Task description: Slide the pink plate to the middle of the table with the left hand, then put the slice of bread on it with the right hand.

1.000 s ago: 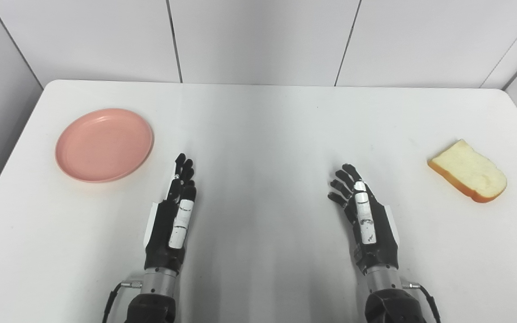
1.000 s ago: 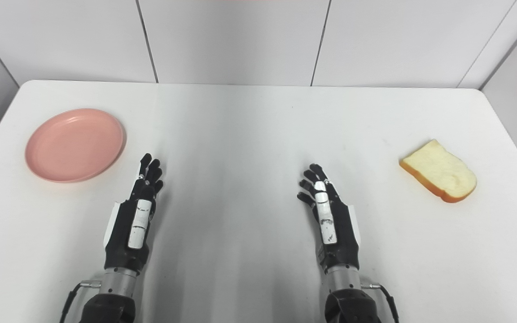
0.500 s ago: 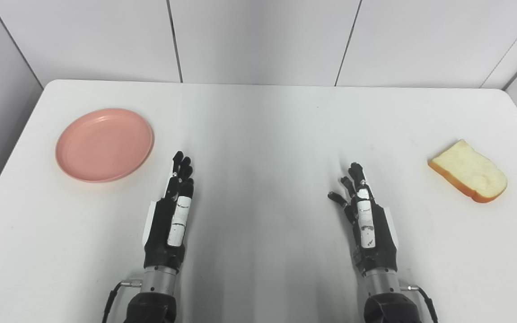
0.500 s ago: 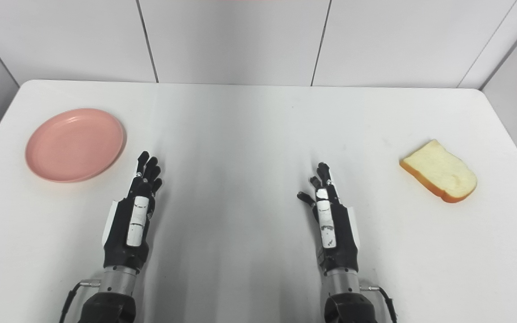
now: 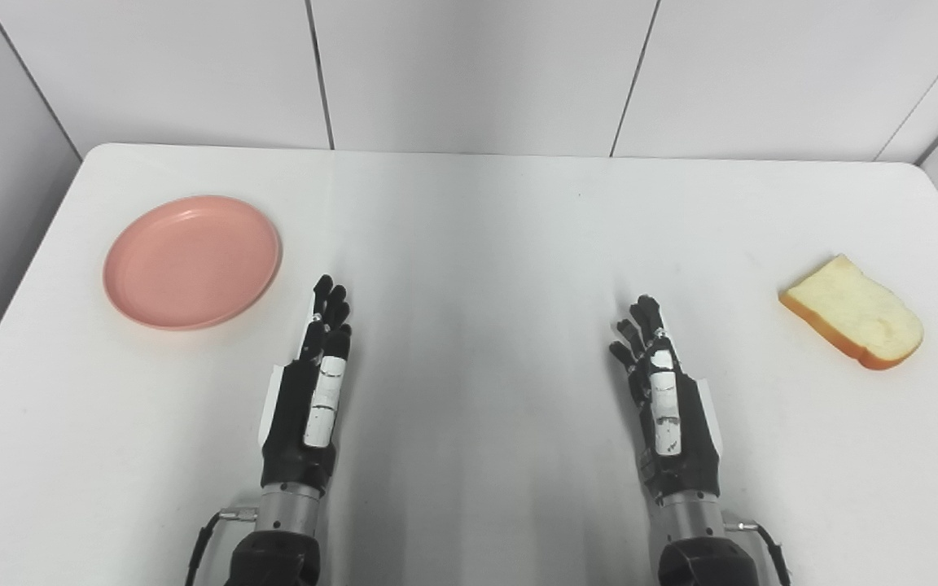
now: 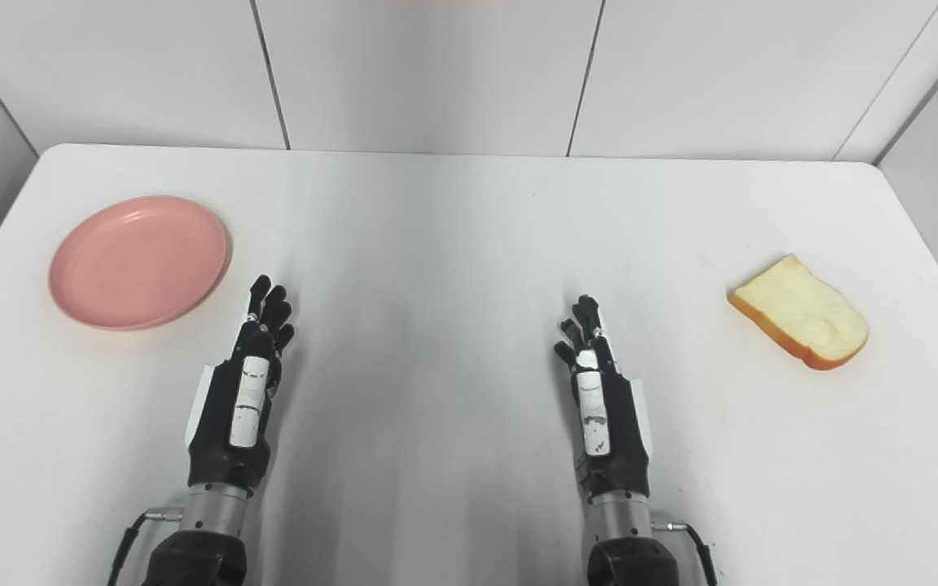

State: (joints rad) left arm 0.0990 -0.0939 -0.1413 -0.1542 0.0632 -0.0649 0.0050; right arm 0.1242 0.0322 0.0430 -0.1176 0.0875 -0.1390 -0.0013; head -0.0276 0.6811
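Note:
A pink plate (image 5: 192, 260) lies empty on the white table (image 5: 469, 228) at the left. A slice of bread (image 5: 852, 324) with an orange crust lies at the right. My left hand (image 5: 314, 391) is open and empty, fingers straight, to the right of the plate and nearer to me, apart from it. My right hand (image 5: 664, 399) is open and empty, fingers stretched forward, well left of the bread. Both also show in the right eye view: left hand (image 6: 245, 391), right hand (image 6: 599, 399).
White wall panels (image 5: 469, 73) stand behind the table's far edge. The table's left and right edges lie close to the plate and the bread.
My right hand's fingers have straightened from a loose curl and the hand has turned more edge-on. The left hand has shifted slightly. Plate and bread have not moved.

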